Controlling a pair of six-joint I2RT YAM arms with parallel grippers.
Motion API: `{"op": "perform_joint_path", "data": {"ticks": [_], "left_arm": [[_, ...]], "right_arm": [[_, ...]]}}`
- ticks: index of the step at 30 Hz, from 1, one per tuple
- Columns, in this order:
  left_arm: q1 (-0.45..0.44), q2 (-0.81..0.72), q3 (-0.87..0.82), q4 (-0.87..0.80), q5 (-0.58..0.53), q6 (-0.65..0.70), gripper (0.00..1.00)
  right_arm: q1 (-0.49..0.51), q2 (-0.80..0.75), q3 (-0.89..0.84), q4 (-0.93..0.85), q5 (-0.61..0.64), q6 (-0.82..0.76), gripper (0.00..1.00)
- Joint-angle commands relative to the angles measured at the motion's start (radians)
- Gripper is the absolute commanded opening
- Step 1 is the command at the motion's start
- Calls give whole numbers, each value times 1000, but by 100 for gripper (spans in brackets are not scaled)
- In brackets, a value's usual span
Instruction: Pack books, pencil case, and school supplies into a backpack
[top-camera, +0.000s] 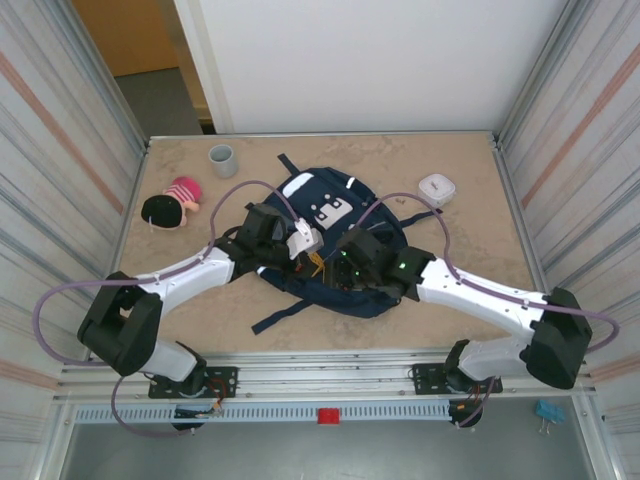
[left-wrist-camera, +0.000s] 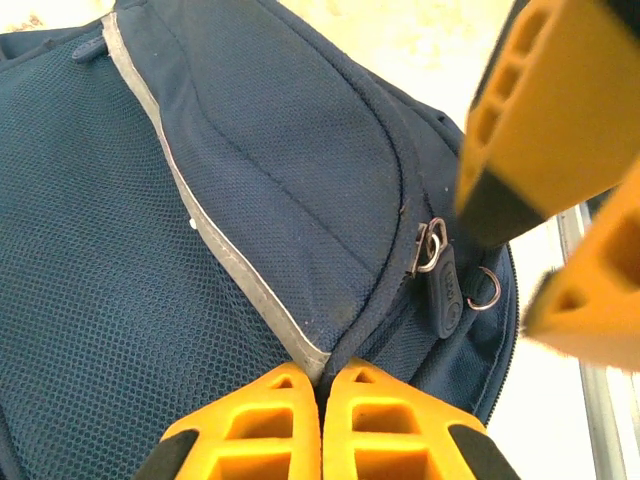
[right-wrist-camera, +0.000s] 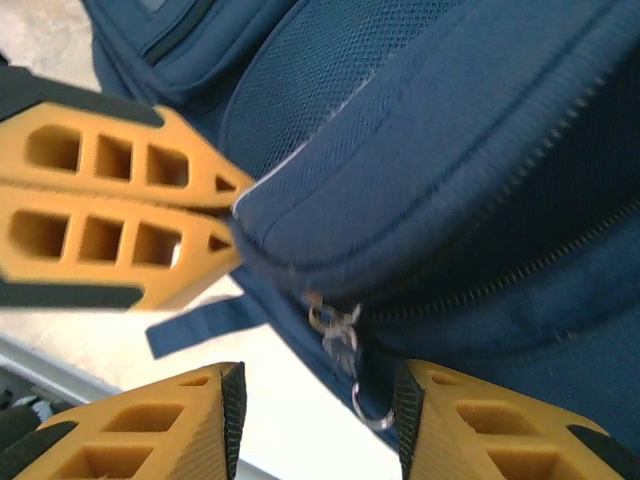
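Location, backpack (top-camera: 335, 195): lies flat at the middle of the table (top-camera: 200, 310), with loose straps trailing toward the near edge.
State, left gripper (left-wrist-camera: 320, 375): fingers pressed together, pinching the backpack's fabric on the grey-piped seam beside the zip.
State, right gripper (right-wrist-camera: 320, 390): fingers spread, nothing held. One finger stands on each side of the zipper pulls (right-wrist-camera: 335, 330), close to them; contact cannot be confirmed.
Zip: teeth parted along the stretch seen from the right wrist. A metal ring hangs at the pulls.
Arms: both reach over the backpack's near half, grippers close together.
Surroundings, grey cup (top-camera: 221, 157): upright, far left, well apart from the backpack.
Surroundings, pink-striped soft item (top-camera: 170, 205): left side, not touching the backpack.
Surroundings, white box (top-camera: 437, 188): far right, near the backpack.
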Motion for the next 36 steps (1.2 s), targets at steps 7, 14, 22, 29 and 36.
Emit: {"op": "perform_joint_path", "data": {"ticks": [7,14,22,29,36], "left_arm": [[2,-14,29,13,84,-70,0],[3,-11,31,8,63,-60,0],[2,-10,34,20,63,-75,0],[2,-6,31,39,76,-95,0],[5,-7,29,46,60,-114,0]], "right_arm": [[13,64,78,-102,252,45,38],[14,37,115,-251,360,18,21],[-21,-2,10,8,131,-9,44],[-21,34,8,55,61,-15,45],[-3,-12,56,-115,147,-1,46]]}}
